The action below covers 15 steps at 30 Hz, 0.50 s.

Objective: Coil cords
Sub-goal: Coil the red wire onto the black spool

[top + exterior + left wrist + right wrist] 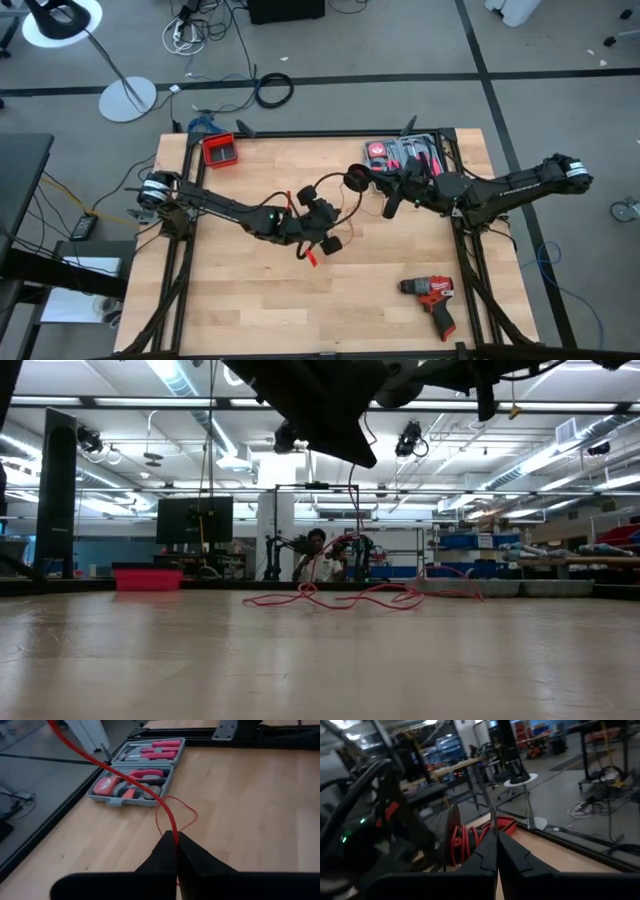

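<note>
1. Left gripper (176, 851) is clamped on the cords (120, 774): in the left wrist view the two dark fingers (200, 857) meet with a red wire pinched between them, the wire running up and away from the tips.
2. Right gripper (495, 851) is also clenched; in the right wrist view the rim of a wire spool stands up from between its closed tips. A red coil sits just past them, wound beside a dark disc.
3. From above, the cords (335, 192) string between the two grippers over mid-table: left gripper (322, 225) at centre, right gripper (392, 200) just to its right, near the tool case (405, 153).
4. More red wire lies in loose loops on the table (260, 815) beside the tool case (136, 772); the level view shows red loops (345, 598) flat on the tabletop.
5. Hard to read: in the overhead view the black strands blend into the arm bodies, so the end clips cannot be told apart from the gripper parts. In the level view both arms are cut off by the top edge; only the left gripper shows there.
6. Pose: left arm (225, 207) reaches in from the left edge, stretched low toward centre. Right arm (500, 188) comes in from the right edge, angled toward the tool case.
7. Around them: drill (432, 298) lying near the table's front right, well apart from both grippers; red bin (219, 150) at the back left corner.
</note>
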Tool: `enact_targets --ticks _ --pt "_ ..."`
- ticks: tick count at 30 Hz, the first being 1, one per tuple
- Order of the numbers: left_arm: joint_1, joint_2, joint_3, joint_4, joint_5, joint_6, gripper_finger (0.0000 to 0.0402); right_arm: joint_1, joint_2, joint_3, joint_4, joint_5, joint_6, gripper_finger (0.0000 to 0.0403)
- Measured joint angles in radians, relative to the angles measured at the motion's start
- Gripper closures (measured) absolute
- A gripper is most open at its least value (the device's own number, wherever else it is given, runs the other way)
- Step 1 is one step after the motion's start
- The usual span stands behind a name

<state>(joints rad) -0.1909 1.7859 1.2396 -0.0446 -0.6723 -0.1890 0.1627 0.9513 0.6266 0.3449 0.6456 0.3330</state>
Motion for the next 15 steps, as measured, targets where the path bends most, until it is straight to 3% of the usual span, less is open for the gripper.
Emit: enact_targets --ticks 7,11,15 --pt "0.009 0.074 0.004 0.062 0.066 -0.005 0.0401 -0.009 0.113 -0.001 0.168 0.075 -0.039 0.0403" --pt "0.005 0.084 0.005 0.062 0.104 -0.045 0.0401 -0.025 0.158 -0.002 0.18 0.138 -0.062 0.0403" --pt "-0.002 0.084 0.005 0.075 0.207 -0.085 0.0401 -0.041 0.179 -0.002 0.17 0.163 -0.046 0.0403"
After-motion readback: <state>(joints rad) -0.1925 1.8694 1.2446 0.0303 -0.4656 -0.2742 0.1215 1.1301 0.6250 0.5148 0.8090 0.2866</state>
